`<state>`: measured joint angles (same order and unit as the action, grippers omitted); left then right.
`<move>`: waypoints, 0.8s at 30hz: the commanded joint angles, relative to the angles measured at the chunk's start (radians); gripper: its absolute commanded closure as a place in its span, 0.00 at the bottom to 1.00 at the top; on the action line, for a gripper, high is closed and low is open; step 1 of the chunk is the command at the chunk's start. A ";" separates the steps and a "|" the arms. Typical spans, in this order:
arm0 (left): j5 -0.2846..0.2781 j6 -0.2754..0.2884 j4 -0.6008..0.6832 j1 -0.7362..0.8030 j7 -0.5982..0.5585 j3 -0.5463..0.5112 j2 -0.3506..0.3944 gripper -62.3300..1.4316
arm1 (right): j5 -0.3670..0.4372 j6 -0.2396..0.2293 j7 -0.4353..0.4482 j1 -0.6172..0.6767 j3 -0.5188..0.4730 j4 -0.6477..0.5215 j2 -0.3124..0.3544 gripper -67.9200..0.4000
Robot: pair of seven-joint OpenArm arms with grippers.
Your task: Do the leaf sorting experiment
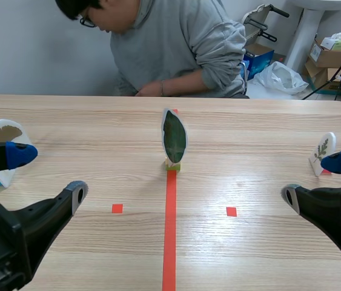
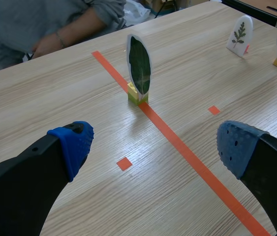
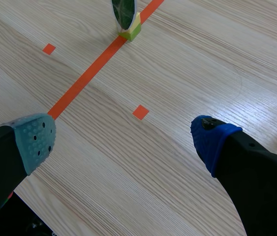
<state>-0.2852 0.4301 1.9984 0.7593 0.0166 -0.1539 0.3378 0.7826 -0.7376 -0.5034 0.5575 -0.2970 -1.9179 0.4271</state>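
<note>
Scene view: pale wood-grain bench [image 1: 249, 121]; at the far end of the tape line [image 1: 169, 230], an oval, white-edged leaf card [image 1: 174, 136], glossy dark green, upright in a small yellow-green block [image 1: 172, 165]. Low at either side, left pincer [image 1: 50, 174] and right pincer [image 1: 311, 180], both spread wide, holding nothing, well apart from the leaf card. Near the right one, a small fern card [image 1: 323, 150]; by the left, a brown-leaf card [image 1: 5, 134].

Left wrist view: leaf card [image 2: 139, 64] ahead of the wide-set left pincer [image 2: 155, 145], dotted blue pads [image 2: 76, 142] bare; fern card [image 2: 239, 35] farther off.

Right wrist view: block [image 3: 131, 30] and the leaf card's lower part ahead of the gaping right pincer [image 3: 122, 139]; one pad grey-green, one blue.
</note>
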 commanded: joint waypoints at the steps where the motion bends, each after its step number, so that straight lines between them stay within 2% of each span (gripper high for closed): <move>1: -0.010 0.003 0.001 -0.015 -0.012 0.000 -0.002 0.14 | 0.008 -0.008 0.007 -0.009 -0.009 -0.008 0.016 0.17; 9: -0.010 0.010 -0.080 -0.106 0.010 0.040 0.017 0.14 | 0.008 -0.008 0.000 -0.009 -0.009 -0.008 0.016 0.17; 16: -0.010 0.010 -0.294 -0.346 0.010 0.210 0.136 0.14 | 0.008 -0.008 0.000 -0.009 -0.009 -0.008 0.016 0.17; 24: -0.010 0.011 -0.576 -0.678 0.009 0.408 0.145 0.14 | 0.008 -0.008 0.001 -0.009 -0.009 -0.008 0.016 0.17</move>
<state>-0.2852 0.4389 1.4063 0.0967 0.0433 0.2493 0.4953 0.7826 -0.7376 -0.5179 0.5575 -0.2970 -1.9179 0.4271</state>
